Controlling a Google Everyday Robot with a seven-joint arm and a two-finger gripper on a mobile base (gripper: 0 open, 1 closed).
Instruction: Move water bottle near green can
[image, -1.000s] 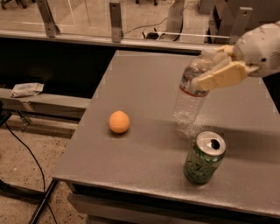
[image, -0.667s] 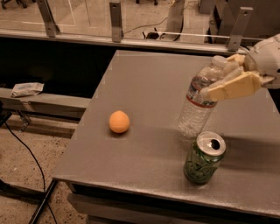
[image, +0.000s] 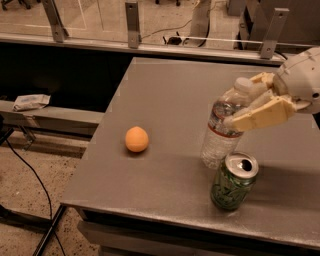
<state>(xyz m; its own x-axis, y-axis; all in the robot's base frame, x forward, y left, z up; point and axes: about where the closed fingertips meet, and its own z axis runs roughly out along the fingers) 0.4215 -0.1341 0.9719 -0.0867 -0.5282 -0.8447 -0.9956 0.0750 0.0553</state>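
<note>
The water bottle (image: 223, 131) is clear with a white cap and a red-edged white label. It leans to the right, its base at the table just behind the green can (image: 233, 181). The can stands upright near the table's front edge, silver top open. My gripper (image: 243, 102) comes in from the right and is opening around the bottle's upper part, one finger (image: 260, 115) across the front and one behind near the cap.
An orange ball (image: 136, 139) lies on the grey table (image: 170, 90) to the left of the bottle. A glass railing with metal posts (image: 132, 22) runs behind the table. The table's front edge is just below the can.
My gripper has moved toward the front with the bottle. The bottle now leans more and stands closer to the can. The can and orange ball have not moved.
</note>
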